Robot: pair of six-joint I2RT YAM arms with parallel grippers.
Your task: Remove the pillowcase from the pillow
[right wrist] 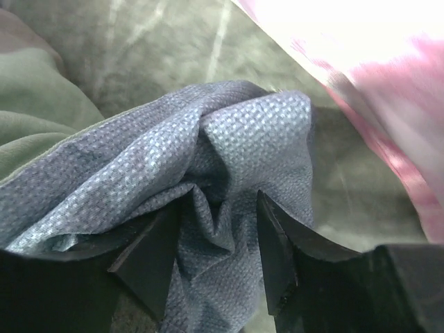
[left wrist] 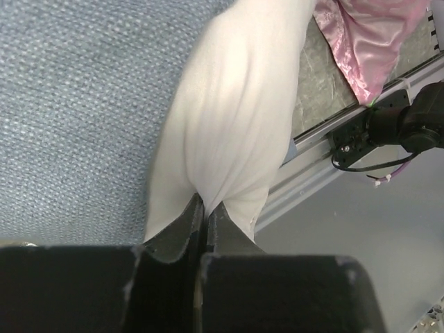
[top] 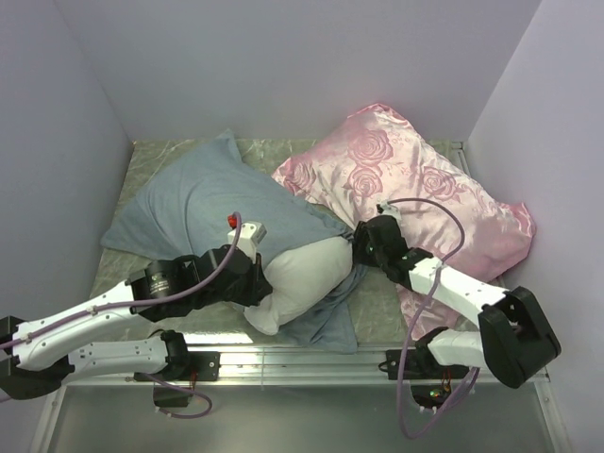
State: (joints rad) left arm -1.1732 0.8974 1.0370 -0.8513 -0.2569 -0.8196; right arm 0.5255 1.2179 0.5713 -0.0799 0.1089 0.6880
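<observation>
Two-handed: had left gripper [left wrist: 203,206] pinching plump white pillow [left wrist: 236,104] at lower centre, right gripper [right wrist: 218,211] parted astride limp, light grey-blue cloth pillowcase [right wrist: 173,146], judged graspable at bunched fold.

I see the grey-blue pillowcase [top: 189,203] lying rumpled on the left, the plump white pillow [top: 302,278] bulging out of its near end.

Pillow [top: 304,276] mostly hidden w/in pillowcase [top: 193,203], only near end vis.
</observation>
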